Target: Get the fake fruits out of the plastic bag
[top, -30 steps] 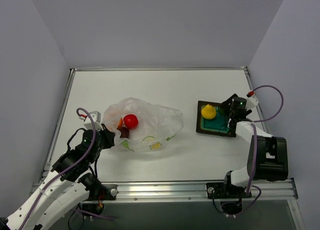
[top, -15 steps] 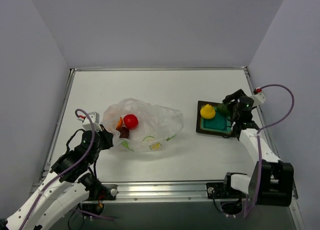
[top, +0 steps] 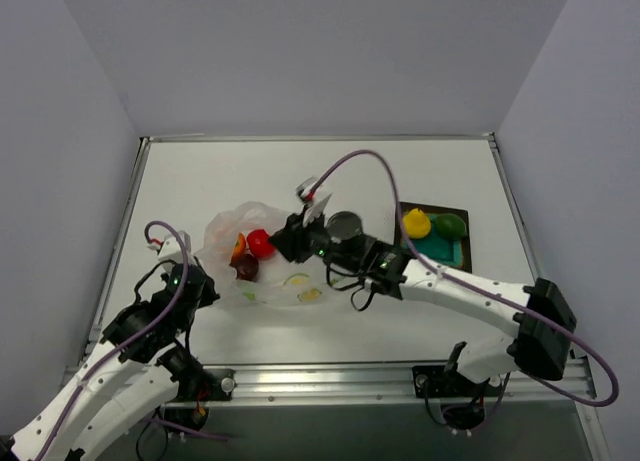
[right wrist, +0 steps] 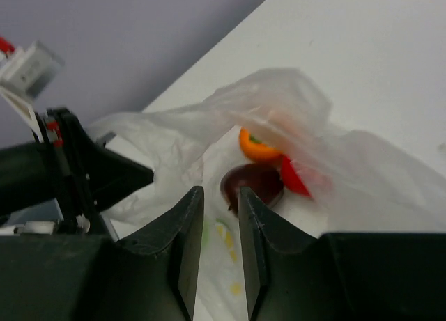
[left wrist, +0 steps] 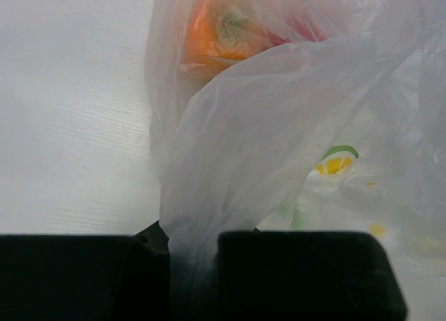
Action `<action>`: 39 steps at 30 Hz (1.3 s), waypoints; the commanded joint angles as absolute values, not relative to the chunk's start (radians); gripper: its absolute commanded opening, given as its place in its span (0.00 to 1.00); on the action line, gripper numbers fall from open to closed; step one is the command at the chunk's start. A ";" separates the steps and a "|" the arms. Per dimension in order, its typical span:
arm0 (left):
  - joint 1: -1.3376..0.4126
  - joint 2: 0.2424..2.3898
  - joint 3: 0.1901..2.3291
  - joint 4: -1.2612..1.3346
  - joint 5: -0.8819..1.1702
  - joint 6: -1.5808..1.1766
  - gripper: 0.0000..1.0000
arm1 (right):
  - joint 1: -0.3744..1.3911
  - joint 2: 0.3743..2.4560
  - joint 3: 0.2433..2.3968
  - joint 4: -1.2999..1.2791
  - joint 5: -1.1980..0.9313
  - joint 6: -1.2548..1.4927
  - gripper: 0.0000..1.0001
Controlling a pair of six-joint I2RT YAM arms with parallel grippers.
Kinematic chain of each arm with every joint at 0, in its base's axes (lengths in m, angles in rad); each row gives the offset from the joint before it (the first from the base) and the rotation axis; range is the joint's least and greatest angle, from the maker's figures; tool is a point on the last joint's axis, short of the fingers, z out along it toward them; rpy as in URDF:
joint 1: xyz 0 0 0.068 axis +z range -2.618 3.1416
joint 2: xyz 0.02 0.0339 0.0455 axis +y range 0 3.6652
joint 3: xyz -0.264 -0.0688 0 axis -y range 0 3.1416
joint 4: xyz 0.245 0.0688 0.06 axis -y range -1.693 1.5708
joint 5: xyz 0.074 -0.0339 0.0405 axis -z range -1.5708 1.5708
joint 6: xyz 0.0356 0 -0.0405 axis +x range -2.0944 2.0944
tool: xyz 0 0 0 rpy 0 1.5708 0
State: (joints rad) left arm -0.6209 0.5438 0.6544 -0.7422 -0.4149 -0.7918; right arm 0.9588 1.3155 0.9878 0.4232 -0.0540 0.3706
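Right hand (right wrist: 219, 196): fingers nearly together, narrow gap, nothing held. It hangs over the mouth of the plastic bag (right wrist: 279, 98), tips aimed at the maroon fruit (right wrist: 252, 184) and just short of it. The orange fruit (right wrist: 258, 145) sits right behind the maroon one. The red fruit (right wrist: 296, 178) lies beside it, partly under film.

Left hand (left wrist: 195, 244): clamped on a gathered fold at the bag's near edge.

Top view: bag w/ three fruits lies left of centre on the bench (top: 300, 171). The yellow and green fruits sit on the dark tray (top: 447, 249), well apart to the right.

Assessment: I judge 2 of 5 out and the step in hand to be the approach for the 3rd pick, prob. the maroon. Next move req.: I widen the fingers first, as the present gap looks too narrow for a fruit. Then I descend through the opening clear of the film and close on the fruit only. The left hand's grip is needed to hold the mouth open.
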 commanded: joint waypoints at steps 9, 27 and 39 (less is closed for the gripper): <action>-0.626 0.469 0.630 -0.815 -0.465 -0.925 0.02 | 1.054 1.764 1.188 0.427 0.040 0.253 0.22; -0.626 0.546 0.626 -0.697 -0.456 -0.847 0.02 | 0.985 2.137 1.471 0.397 0.221 0.144 0.79; -0.626 0.594 0.629 -0.634 -0.474 -0.816 0.02 | 0.956 2.165 1.485 0.522 0.115 0.153 0.26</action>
State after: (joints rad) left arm -0.6224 0.5877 0.6079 -0.6655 -0.4435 -0.8394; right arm 0.9543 2.2166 1.4960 0.4553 0.1390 0.1562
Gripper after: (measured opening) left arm 0.027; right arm 0.699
